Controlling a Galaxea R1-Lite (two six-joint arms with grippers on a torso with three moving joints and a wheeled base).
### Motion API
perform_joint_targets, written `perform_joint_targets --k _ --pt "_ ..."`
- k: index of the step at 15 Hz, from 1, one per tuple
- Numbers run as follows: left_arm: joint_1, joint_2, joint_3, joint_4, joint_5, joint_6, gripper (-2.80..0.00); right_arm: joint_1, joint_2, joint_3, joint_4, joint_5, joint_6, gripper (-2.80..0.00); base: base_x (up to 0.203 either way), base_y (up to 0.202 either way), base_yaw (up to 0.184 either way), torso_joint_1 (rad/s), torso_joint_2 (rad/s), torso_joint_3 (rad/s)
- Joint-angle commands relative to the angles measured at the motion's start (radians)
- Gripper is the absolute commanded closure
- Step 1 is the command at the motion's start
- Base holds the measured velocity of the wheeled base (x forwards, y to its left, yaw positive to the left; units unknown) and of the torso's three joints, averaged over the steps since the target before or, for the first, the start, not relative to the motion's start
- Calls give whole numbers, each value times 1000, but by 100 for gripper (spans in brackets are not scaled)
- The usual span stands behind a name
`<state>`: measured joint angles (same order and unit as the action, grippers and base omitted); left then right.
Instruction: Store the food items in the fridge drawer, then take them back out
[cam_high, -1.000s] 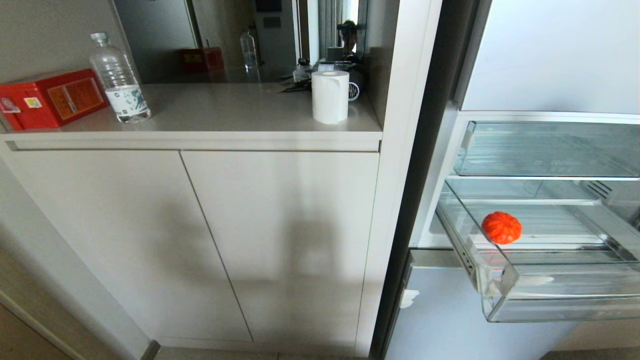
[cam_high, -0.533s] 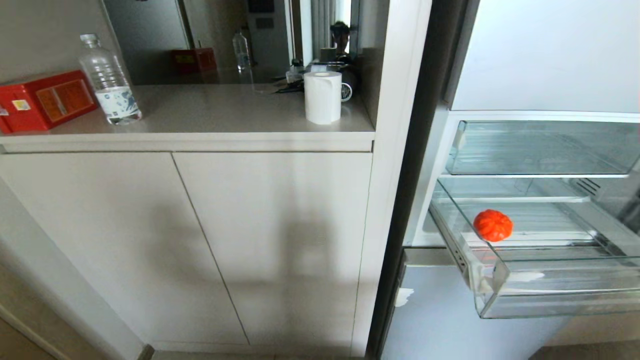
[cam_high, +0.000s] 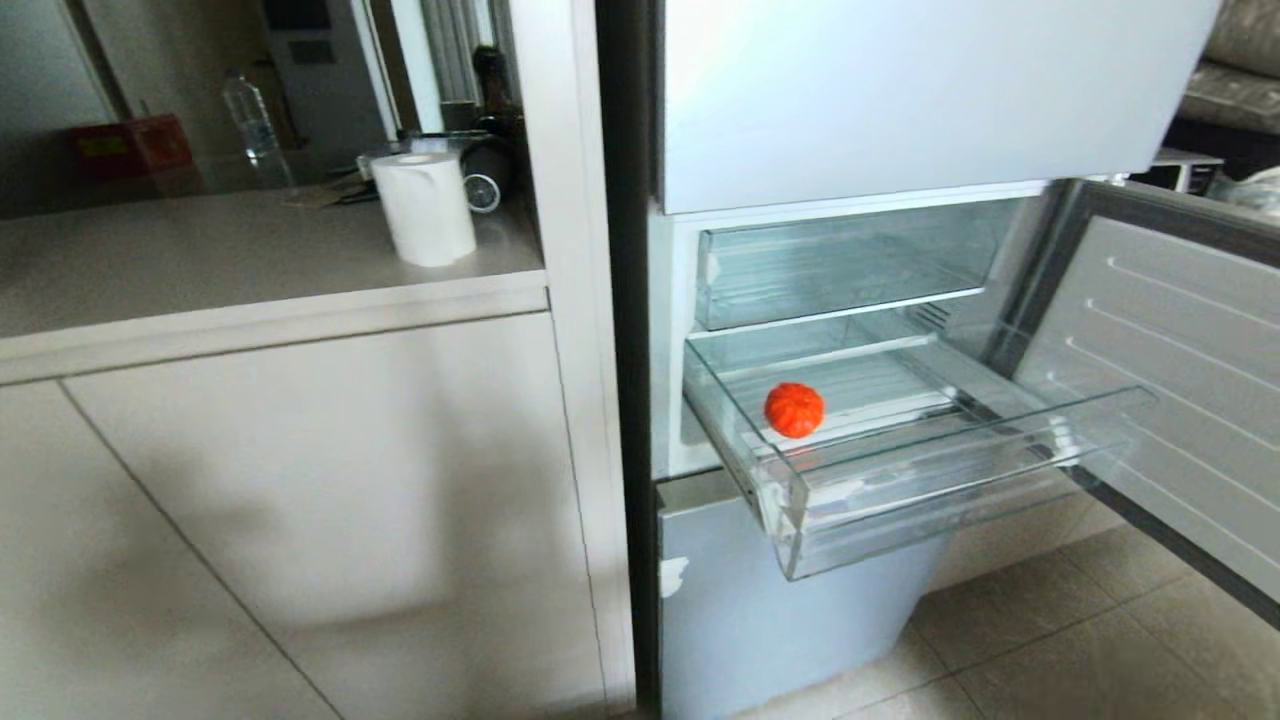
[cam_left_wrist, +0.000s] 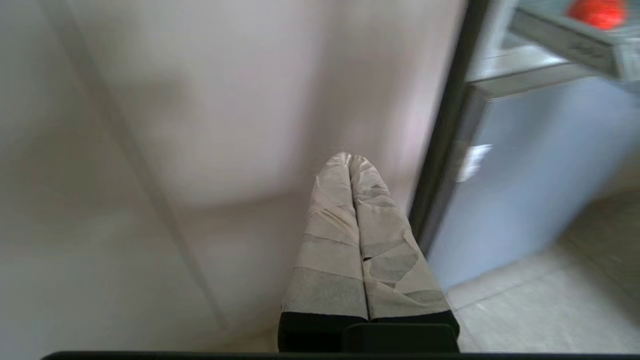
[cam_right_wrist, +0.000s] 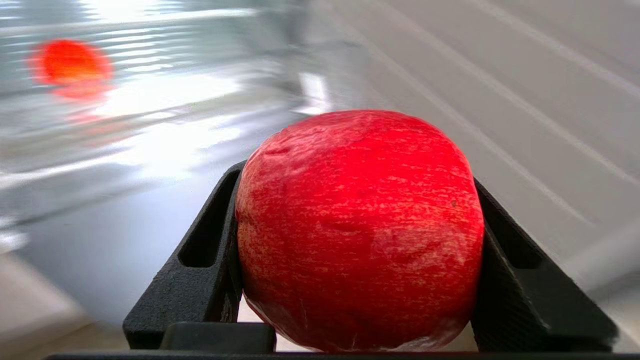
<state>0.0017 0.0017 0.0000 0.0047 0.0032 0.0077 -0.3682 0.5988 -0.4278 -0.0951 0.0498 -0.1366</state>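
1. The right tool (cam_right_wrist: 357, 235) pinches a red apple (cam_right_wrist: 360, 230) between its black fingers (cam_right_wrist: 200, 250), the fruit filling the gap; neither arm shows in the head view.
2. The fridge drawer (cam_high: 930, 470) stands pulled out, with a ribbed orange-red pumpkin (cam_high: 795, 410) already lying on its floor near the left wall.
3. The step in hand looks like storing: one item in, the apple on its way, though the blurred right wrist view leaves its closeness to the drawer uncertain.
4. Next: carry the apple over the front lip, lower it clear of the pumpkin, then spread the fingers.
5. The left tool (cam_left_wrist: 350, 159), pressed together, hangs idle by the cabinet (cam_left_wrist: 200, 125).
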Motion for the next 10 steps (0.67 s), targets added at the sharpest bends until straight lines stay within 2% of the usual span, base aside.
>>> perform_joint_targets --k 1,5,8,10 --pt "0 0 0 0 1 0 0 -26 1 9 0 1 -2 0 0 6 -175 -3 -2 2" --pt "0 1 0 0 0 0 0 -63 15 13 0 2 0 0 0 8 -175 3 2 4" --pt "0 0 0 0 1 0 0 -164 83 3 -1 4 17 0 1 7 -168 4 5 3" --pt "0 1 0 0 0 0 0 -198 154 -38 -2 2 83 0 0 4 -99 5 0 4"
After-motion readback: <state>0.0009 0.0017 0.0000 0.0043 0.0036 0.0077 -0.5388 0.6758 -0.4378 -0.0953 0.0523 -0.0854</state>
